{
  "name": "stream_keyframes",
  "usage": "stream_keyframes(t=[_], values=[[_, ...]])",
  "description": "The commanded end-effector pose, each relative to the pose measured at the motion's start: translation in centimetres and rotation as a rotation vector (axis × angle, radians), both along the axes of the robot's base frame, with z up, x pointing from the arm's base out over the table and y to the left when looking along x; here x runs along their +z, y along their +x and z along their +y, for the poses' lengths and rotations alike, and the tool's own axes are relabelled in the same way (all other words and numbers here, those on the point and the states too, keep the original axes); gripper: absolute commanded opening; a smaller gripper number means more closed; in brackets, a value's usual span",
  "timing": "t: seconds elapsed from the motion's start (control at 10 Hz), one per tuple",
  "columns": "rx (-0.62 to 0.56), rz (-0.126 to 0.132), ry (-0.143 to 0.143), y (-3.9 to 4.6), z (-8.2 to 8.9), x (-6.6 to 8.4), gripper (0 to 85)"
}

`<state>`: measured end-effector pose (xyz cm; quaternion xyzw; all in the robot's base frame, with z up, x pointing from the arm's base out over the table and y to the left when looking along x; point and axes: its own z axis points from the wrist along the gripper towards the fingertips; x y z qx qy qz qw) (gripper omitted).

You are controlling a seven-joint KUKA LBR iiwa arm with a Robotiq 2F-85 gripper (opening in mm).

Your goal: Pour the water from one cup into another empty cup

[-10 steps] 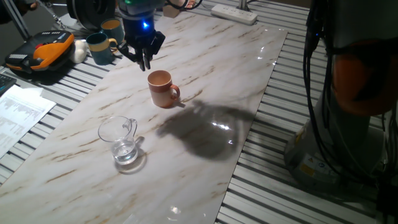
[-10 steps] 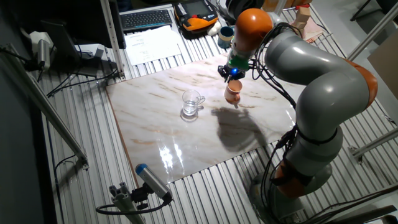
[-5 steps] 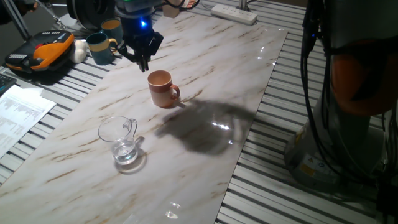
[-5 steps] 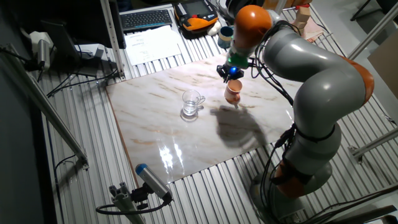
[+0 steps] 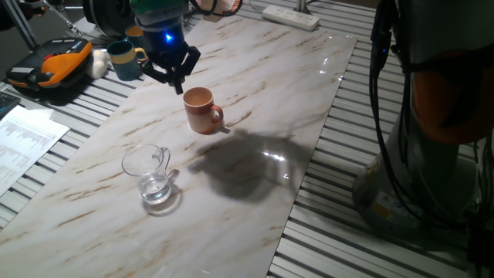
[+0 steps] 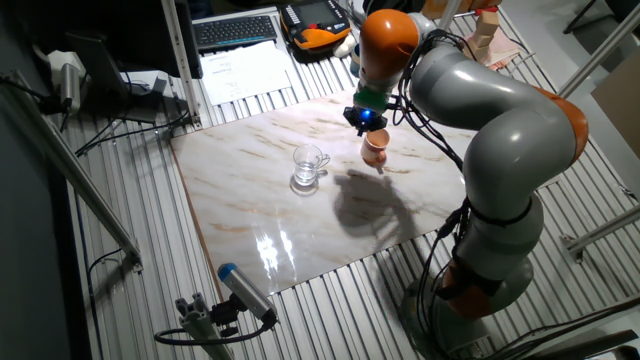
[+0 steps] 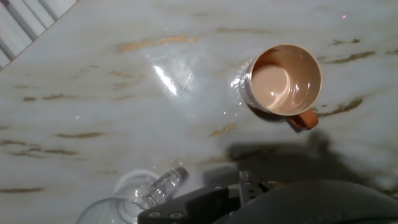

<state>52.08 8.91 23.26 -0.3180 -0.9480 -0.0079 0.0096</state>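
Gripper (image 5: pixel 176 76): above marble slab (image 5: pixel 255 100), up and to one side of terracotta mug (image 5: pixel 202 110), holding nothing; fingers look close together, gap can't be told. Terracotta mug: upright, inside empty. Glass mug (image 5: pixel 148 174): upright on slab, well apart from terracotta mug, w/ a little water (image 5: pixel 157 190) at bottom. Teal mug (image 5: pixel 123 59) off slab, near edge.

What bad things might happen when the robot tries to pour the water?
The gripper hangs well higher than the terracotta mug, but moving down toward the glass mug it might clip it and knock it over. The glass mug is clear and smooth, so the grip might slip. The terracotta mug is small, so water might miss it.
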Motion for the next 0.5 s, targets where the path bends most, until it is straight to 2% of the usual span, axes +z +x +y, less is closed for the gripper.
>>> stream_keyframes(t=[0.0, 0.1, 0.4], values=[[-0.017, -0.001, 0.005, -0.06, 0.16, -0.06, 0.0], [-0.051, -0.002, 0.014, -0.16, 0.35, -0.21, 0.0], [-0.118, -0.002, 0.011, -0.54, 1.02, -0.86, 0.0]])
